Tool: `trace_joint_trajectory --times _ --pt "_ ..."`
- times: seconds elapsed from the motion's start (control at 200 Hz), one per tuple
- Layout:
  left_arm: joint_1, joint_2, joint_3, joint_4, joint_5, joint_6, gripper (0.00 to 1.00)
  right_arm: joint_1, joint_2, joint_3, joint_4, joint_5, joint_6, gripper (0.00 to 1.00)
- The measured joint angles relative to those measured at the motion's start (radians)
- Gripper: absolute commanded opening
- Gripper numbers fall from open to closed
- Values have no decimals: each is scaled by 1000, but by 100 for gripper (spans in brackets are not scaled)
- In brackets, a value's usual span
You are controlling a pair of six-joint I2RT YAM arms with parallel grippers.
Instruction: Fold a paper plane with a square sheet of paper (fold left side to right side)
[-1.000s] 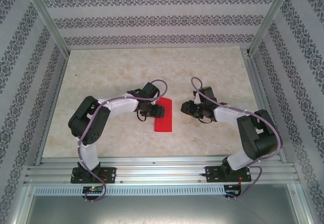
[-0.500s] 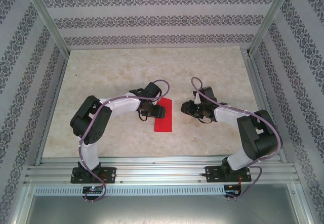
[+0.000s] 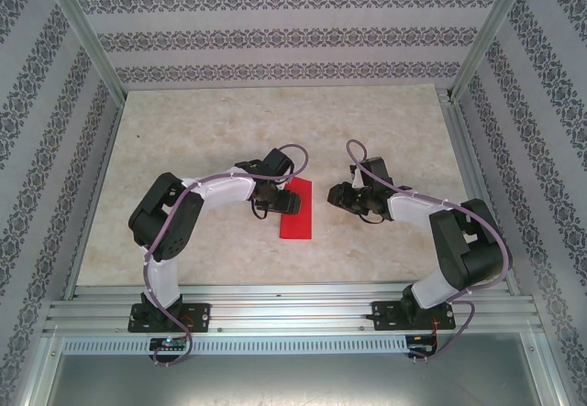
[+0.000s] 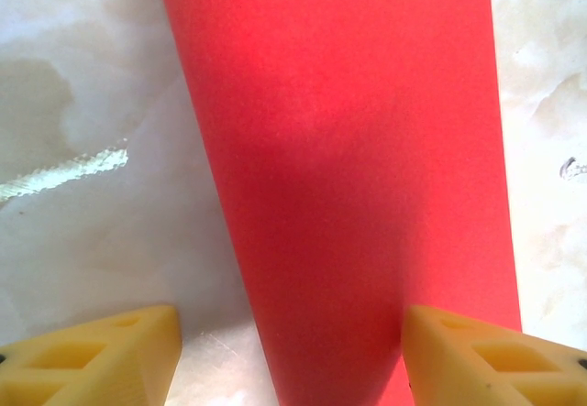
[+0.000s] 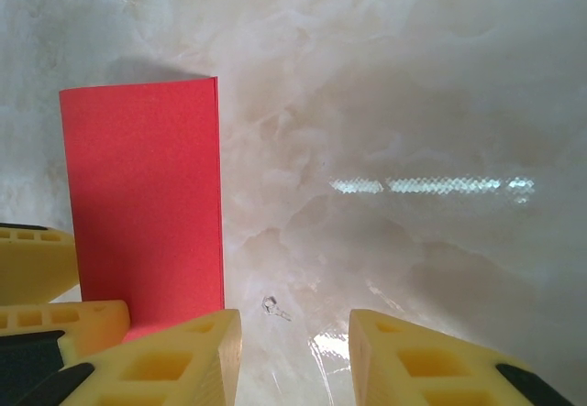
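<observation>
Blk/wht arms (image 3: 218, 189), purple cables (image 3: 302, 156), yellow claw fingers (image 4: 101, 356)

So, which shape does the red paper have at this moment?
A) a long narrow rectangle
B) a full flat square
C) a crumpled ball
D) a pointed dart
A: the red paper lies flat on the table as a long narrow strip, and the right wrist view shows its far end cut straight with square corners, not pointed.

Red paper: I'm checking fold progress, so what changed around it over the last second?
Only the left arm shifted, its elbow creeping slightly toward the folded red paper; nothing was gripped or released. The paper, the open left gripper over it and the open right gripper beside it stayed put.
</observation>
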Motion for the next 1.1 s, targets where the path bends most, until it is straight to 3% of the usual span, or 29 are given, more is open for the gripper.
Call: trace_joint_trajectory --times 0.404,0.784,1.099 --pt "0 5 8 -10 -1 0 67 61 6 -7 56 -16 62 32" --pt "-3 5 8 -10 -6 0 67 120 78 -8 164 -54 155 21" --pt "-6 6 8 -10 -15 0 67 158 149 0 196 -53 195 19"
